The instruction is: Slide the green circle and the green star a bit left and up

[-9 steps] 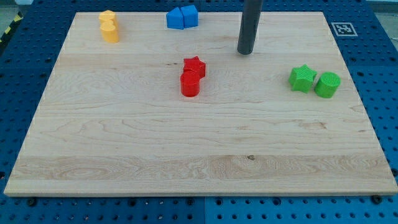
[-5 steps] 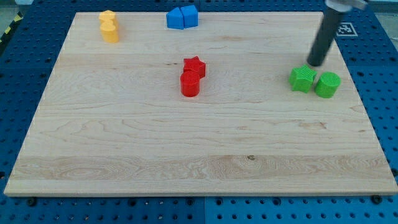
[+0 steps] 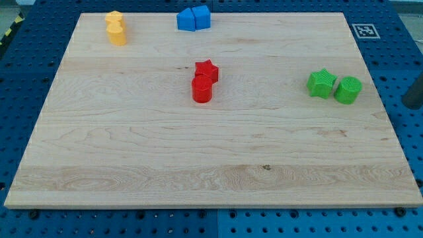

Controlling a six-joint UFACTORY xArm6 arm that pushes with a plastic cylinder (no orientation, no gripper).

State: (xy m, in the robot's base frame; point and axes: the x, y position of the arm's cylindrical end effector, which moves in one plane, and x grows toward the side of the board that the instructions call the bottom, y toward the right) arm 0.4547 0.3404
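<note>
Green circle (image 3: 347, 90) and green star (image 3: 321, 84) sit side by side near the view's right edge of the counter (image 3: 198, 152), touching or very nearly so, the star on the view's left of the circle and a shade higher. That pairing suits me: one shove from the circle's far side should carry both, since the circle would bear on the star. My tip (image 3: 413, 106) shows only as a dark stub at the view's right border, off the wooden board and over the blue pegboard, to the right of the circle and slightly below it, apart from both blocks. I judge that spot to be deliberate, because a push toward the view's left and top has to start from the lower right of the pair. There is no claw on this rig, only the rod, so nothing opens, closes or grips. Neither green block looks pushed yet, so I take the task as not begun. The line of travel looks free of other blocks: the red star (image 3: 207, 69) and the red cylinder (image 3: 202, 90) just below it stand mid-board, well apart from the greens. The two yellow blocks (image 3: 116, 28) are at the top left and the two blue blocks (image 3: 193, 18) at the top centre, all far from the path. My worry is the circle slipping past the star if I strike off-centre.
</note>
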